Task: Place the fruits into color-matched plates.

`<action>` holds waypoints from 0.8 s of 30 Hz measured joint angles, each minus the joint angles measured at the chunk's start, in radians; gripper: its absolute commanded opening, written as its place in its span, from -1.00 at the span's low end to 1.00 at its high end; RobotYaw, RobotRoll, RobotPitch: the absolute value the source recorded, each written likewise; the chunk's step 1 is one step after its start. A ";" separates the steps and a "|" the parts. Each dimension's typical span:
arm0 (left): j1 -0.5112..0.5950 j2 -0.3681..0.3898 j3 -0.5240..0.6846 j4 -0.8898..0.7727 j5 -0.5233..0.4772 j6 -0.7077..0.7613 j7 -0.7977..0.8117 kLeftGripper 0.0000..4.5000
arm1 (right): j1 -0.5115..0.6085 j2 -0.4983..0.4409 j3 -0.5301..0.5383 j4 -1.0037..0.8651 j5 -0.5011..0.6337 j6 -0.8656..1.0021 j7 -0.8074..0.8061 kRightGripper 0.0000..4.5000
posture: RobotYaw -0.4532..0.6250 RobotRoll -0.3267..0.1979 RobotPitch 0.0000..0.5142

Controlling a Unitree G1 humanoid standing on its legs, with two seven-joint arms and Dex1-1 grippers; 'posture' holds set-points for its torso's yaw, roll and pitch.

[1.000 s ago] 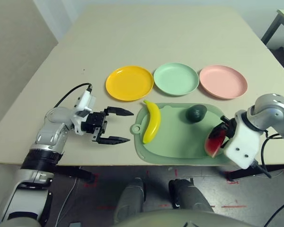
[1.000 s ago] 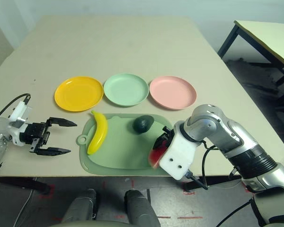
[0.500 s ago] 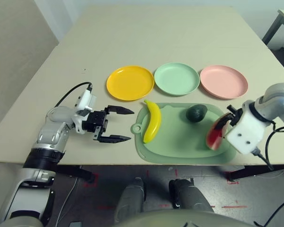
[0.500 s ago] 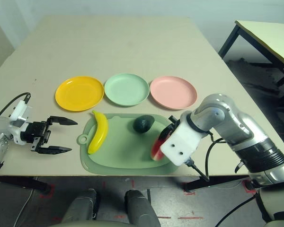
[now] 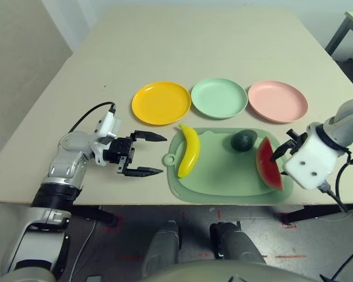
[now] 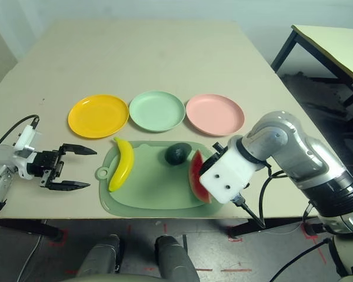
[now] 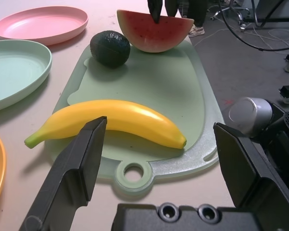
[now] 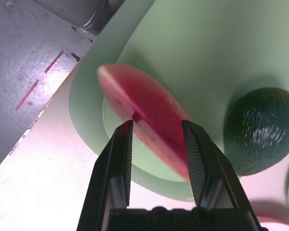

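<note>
With left gripper [image 5: 152, 155] and right gripper [image 8: 158, 124] open, I'd pinch the likely light, stiff, slippery watermelon wedge [image 5: 267, 164] mid-length, on the cutting board's [image 5: 223, 170] right side.

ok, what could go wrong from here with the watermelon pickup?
- The right claw has its fingers apart, around the watermelon wedge's middle; the slanted rind could slip out if they close unevenly.
- The avocado sits right beside the wedge, so a sideways swing might knock it.
- The pink plate lies beyond the cutting board; a low carry could clip its rim.
</note>
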 measured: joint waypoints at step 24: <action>0.036 0.005 0.012 -0.045 0.001 0.022 0.000 1.00 | -0.008 0.128 0.048 0.207 -0.179 -0.104 -0.008 0.98 | -0.17 0.25 -0.53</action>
